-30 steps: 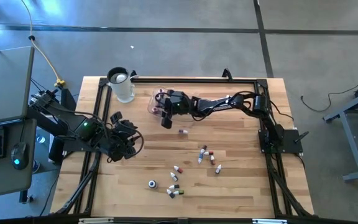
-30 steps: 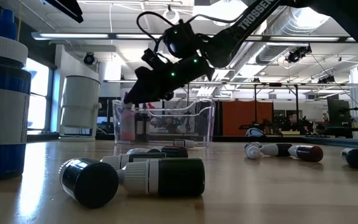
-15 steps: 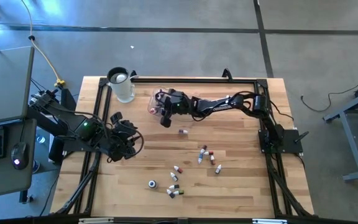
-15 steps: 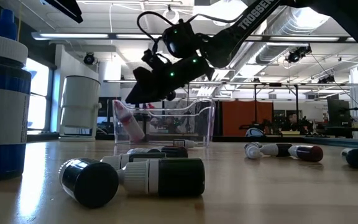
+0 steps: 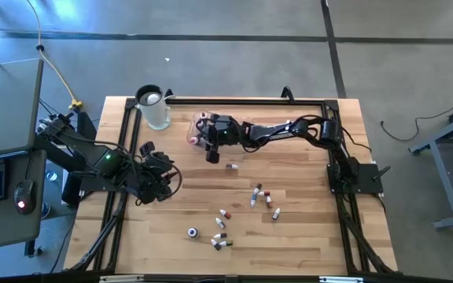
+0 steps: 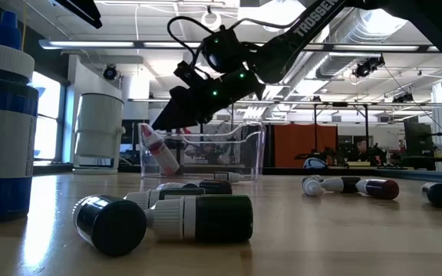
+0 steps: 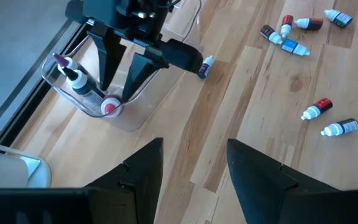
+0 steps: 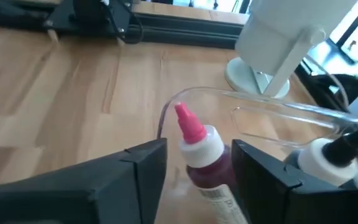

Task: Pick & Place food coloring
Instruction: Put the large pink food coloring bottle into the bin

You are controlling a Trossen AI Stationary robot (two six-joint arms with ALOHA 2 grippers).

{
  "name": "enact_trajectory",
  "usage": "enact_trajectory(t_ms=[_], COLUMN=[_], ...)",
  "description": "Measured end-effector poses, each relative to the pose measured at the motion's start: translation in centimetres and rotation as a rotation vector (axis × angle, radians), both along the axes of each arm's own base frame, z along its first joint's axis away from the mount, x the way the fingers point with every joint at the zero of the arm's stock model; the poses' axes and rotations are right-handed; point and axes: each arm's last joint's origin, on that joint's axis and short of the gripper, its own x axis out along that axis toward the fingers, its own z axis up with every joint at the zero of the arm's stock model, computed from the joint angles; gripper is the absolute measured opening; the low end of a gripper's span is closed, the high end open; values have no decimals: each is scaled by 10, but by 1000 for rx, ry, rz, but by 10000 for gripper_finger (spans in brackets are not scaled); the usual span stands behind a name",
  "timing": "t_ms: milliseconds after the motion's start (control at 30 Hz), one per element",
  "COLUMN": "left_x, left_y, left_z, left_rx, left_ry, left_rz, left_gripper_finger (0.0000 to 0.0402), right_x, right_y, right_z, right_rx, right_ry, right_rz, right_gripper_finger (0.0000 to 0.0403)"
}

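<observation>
My right gripper [image 5: 210, 148] hangs open over the near end of the shallow clear tray [image 5: 201, 126]. In the right wrist view its fingers stand on either side of a red-filled, pink-capped food coloring bottle [image 8: 199, 152]. That bottle leans in the tray [image 6: 158, 149] next to a dark white-necked bottle [image 8: 337, 149]. More food coloring bottles lie on their sides on the table: one purple-capped [image 5: 231, 166], a group [image 5: 263, 197] right of centre and a group [image 5: 220, 228] near the front. My left gripper [image 5: 160, 178] waits open at the table's left.
A white jug [image 5: 154, 107] stands at the far left corner, just left of the tray. A black frame [image 5: 234, 101] runs round the table's edges. A large blue-capped bottle [image 6: 2, 130] stands close to the low camera. Bare wood lies between the tray and the loose bottles.
The red-filled bottle in the tray has tipped from upright to a slant, its cap end leaning toward the jug's side. My right gripper has stayed over the tray's near end.
</observation>
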Motion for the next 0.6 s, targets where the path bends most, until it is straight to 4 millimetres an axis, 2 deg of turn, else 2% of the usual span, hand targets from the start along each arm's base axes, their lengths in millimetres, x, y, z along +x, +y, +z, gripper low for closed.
enact_trajectory(t_ms=[133, 333, 600], left_x=[0, 0, 0], left_y=[0, 0, 0], left_z=[0, 0, 0], left_rx=[0, -1, -2], left_ry=[0, 1, 1], left_rz=[0, 0, -1], left_gripper_finger=[172, 172, 172], right_x=[0, -1, -6], right_y=[0, -3, -15], right_z=[0, -2, -3], right_rx=[-49, -97, -46], right_ry=[9, 28, 24], right_rz=[25, 82, 164], right_gripper_finger=[190, 193, 193])
